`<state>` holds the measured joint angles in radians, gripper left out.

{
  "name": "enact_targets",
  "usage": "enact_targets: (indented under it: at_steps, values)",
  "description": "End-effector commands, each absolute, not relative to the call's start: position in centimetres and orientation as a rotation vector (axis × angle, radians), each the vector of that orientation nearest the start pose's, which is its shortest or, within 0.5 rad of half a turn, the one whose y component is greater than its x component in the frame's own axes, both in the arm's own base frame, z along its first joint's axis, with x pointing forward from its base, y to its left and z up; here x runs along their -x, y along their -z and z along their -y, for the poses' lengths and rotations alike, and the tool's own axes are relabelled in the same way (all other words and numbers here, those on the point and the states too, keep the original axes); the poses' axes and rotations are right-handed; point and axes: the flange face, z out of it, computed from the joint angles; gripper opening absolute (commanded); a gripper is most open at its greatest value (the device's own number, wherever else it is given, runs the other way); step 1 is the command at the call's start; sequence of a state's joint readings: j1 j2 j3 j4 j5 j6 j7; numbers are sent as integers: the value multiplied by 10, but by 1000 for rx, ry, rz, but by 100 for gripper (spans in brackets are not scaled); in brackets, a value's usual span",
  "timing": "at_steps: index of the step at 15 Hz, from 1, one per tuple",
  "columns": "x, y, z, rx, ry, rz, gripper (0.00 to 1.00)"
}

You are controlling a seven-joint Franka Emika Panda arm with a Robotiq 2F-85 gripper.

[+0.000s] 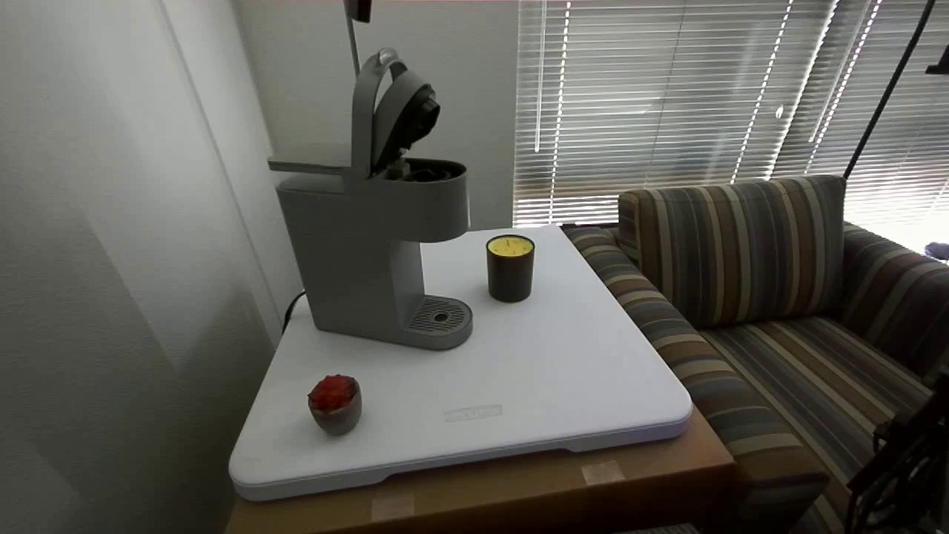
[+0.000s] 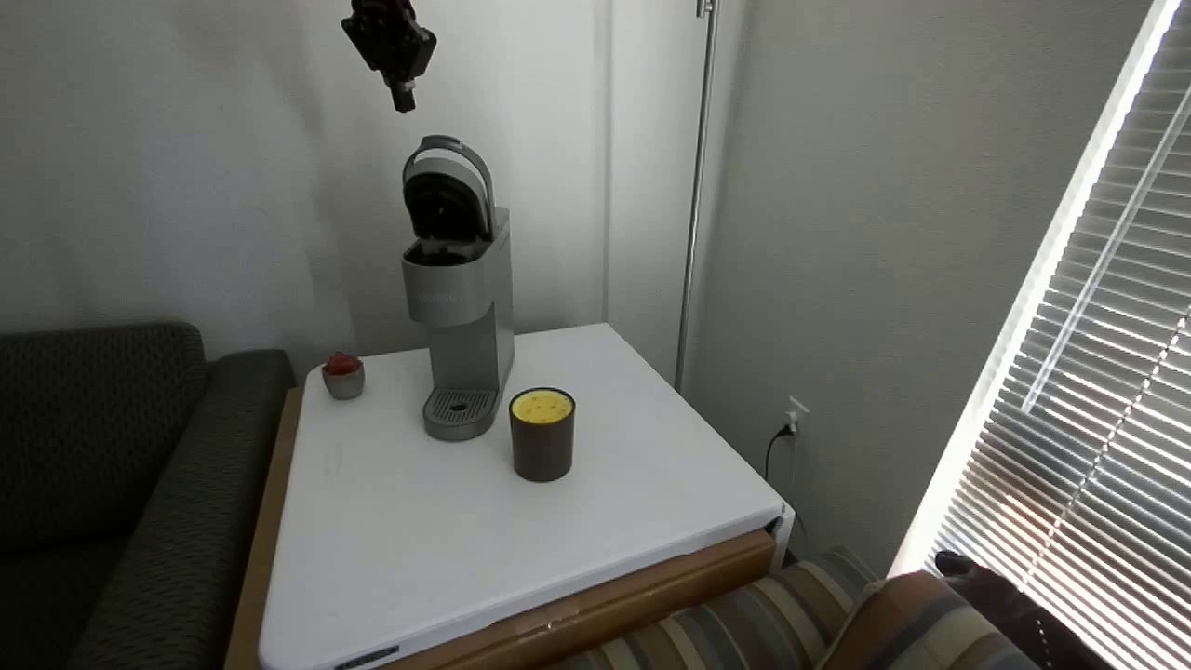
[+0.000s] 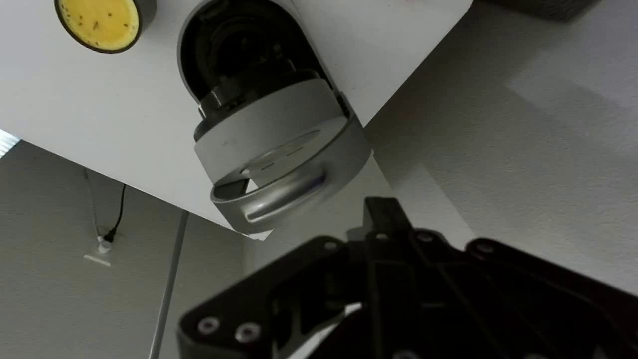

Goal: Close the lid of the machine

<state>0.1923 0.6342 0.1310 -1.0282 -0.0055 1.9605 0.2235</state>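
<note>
The grey coffee machine stands upright on the white table, in both exterior views point(image 1: 356, 252) point(image 2: 462, 349). Its lid point(image 1: 393, 104) is raised, tilted back on its hinge, with the dark underside point(image 2: 445, 205) facing forward and the brew head open. In the wrist view, the lid point(image 3: 274, 117) and its arched handle edge show from above, with the machine's open black head point(image 3: 244, 42) beyond. My gripper point(image 3: 384, 209) has its fingers together and holds nothing. Its tip is above the raised lid in an exterior view point(image 2: 403, 99), apart from it. Only a dark tip point(image 1: 360, 9) shows at an exterior view's top edge.
A dark jar with a yellow top point(image 1: 510, 267) stands beside the machine's drip base. A small pot with a red top point(image 1: 335, 404) is on the machine's other side. A wall point(image 2: 558, 167) and a metal pole point(image 2: 696, 205) are behind. A striped armchair point(image 1: 734, 259) adjoins the table point(image 1: 563, 371).
</note>
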Motion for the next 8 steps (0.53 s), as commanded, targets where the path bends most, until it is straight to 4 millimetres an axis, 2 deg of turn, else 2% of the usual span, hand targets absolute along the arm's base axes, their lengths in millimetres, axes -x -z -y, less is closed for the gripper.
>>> enact_targets:
  at_steps: [1, 8]
  values:
    - [-742, -505, -208, 2966, 470, 0, 0]
    - [-757, -494, -198, 2950, 575, -220, 0]
